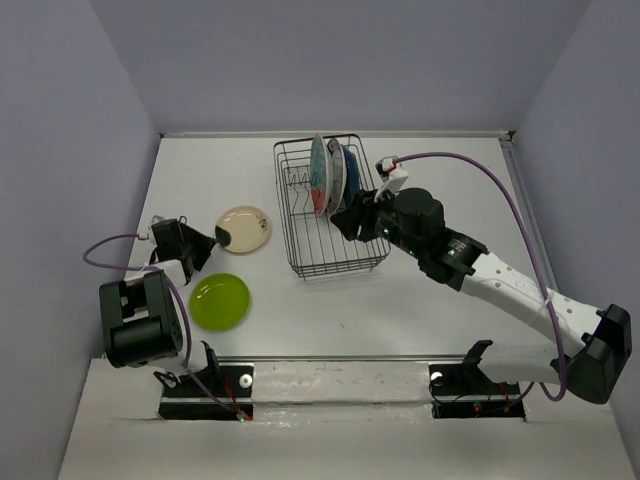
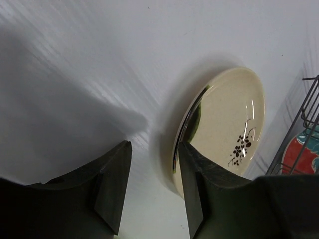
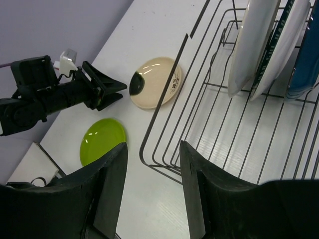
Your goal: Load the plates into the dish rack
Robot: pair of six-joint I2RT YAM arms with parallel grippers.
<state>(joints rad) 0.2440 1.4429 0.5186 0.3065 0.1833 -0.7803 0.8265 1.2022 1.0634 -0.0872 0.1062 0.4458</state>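
Note:
The cream plate [image 1: 245, 229] lies flat on the table left of the dish rack [image 1: 300, 262]. My left gripper [image 1: 218, 239] is at its left edge. In the left wrist view the plate's rim [image 2: 187, 124] sits between the open jaws, close to the right finger [image 2: 199, 194], and the left finger [image 2: 112, 184] stands apart from it. The lime green plate [image 1: 220, 300] lies nearer the arm bases. A red patterned plate [image 1: 319, 188], a white teal-rimmed plate [image 1: 334, 172] and a dark blue plate [image 1: 351, 168] stand upright in the rack. My right gripper [image 1: 345, 222] hovers open and empty over the rack's near part [image 3: 164, 149].
The rack's near half [image 3: 259, 144] holds no plates, only bare wires. Purple-grey walls enclose the white table [image 1: 400, 310] on three sides. A purple cable [image 1: 470, 165] arcs over the right arm.

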